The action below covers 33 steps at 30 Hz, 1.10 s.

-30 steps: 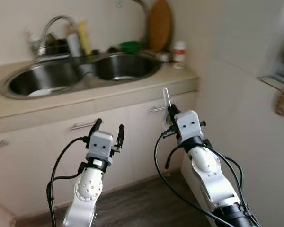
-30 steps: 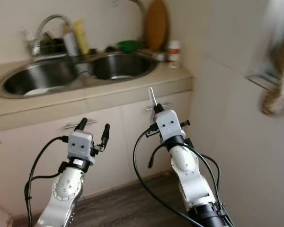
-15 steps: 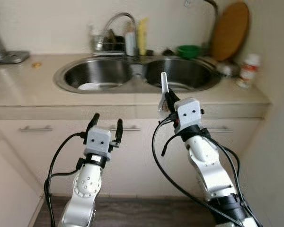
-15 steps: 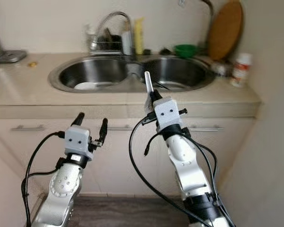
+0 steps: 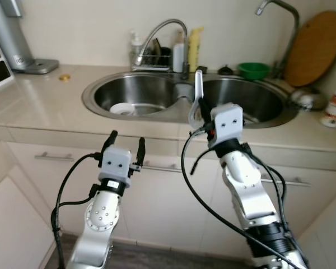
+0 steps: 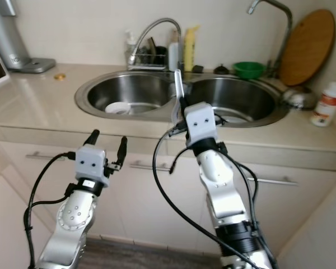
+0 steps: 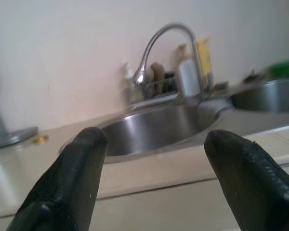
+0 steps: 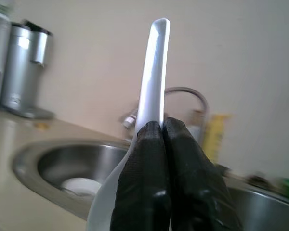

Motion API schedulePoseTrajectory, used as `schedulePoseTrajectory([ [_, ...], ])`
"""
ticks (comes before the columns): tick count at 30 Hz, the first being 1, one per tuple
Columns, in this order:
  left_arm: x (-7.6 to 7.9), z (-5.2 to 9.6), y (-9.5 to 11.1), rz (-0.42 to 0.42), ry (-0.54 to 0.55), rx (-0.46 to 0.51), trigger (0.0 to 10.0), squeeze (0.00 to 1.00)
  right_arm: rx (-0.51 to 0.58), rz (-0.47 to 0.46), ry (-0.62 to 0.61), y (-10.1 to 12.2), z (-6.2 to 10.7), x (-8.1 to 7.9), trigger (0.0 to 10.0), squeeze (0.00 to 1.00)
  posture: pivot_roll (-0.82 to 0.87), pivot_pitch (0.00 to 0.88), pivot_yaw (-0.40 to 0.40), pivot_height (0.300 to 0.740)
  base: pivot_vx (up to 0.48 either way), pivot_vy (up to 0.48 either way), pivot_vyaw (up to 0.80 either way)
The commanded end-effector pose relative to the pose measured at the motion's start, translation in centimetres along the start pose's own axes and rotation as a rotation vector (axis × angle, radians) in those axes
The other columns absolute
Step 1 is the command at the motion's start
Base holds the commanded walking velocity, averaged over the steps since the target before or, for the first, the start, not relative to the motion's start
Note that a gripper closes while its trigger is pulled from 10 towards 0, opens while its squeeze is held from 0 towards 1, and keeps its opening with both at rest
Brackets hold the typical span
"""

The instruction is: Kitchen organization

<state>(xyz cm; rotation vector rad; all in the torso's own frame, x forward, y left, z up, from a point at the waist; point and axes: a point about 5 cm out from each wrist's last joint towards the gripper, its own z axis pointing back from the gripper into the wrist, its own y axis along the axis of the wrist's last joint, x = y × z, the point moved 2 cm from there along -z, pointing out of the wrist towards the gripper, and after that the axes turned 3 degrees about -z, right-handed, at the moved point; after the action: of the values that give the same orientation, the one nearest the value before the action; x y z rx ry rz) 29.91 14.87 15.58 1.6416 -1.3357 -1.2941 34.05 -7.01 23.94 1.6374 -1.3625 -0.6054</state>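
I have turned to face the double sink [image 5: 157,115] squarely. My right gripper [image 5: 202,112] pinches a white spoon [image 5: 198,92] upright for carrying; my left gripper [image 5: 125,148] is spread, empty.

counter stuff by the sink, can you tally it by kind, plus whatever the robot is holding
Taps: 2 (curved tap, tall tap)
Sink basins: 2 (left basin, right basin)
Green bowl: 1
Wooden board: 1
White jar: 1
Yellow bottle: 1
White spoon, in the right pincer: 1
Total: 9
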Motion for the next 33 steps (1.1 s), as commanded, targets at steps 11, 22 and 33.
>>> schedulePoseTrajectory([
  [11,0.5,-0.4,0.8,0.013,-0.010,0.023,10.0,0.00,0.022,0.005,-0.030,0.7,-0.3,1.1,10.0,0.00,-0.02,0.000,0.009,0.740,0.312,0.000,0.00],
  [22,0.5,-0.7,1.2,0.004,-0.018,0.042,10.0,0.00,0.001,0.003,-0.034,0.3,-0.4,1.2,10.0,0.00,-0.02,0.000,0.014,0.740,0.311,0.000,0.00],
  [33,0.5,-0.8,1.6,0.006,-0.021,0.057,10.0,0.00,-0.047,0.011,-0.044,-0.6,-0.4,1.5,10.0,0.00,-0.02,0.000,0.015,0.740,0.313,0.000,0.00],
])
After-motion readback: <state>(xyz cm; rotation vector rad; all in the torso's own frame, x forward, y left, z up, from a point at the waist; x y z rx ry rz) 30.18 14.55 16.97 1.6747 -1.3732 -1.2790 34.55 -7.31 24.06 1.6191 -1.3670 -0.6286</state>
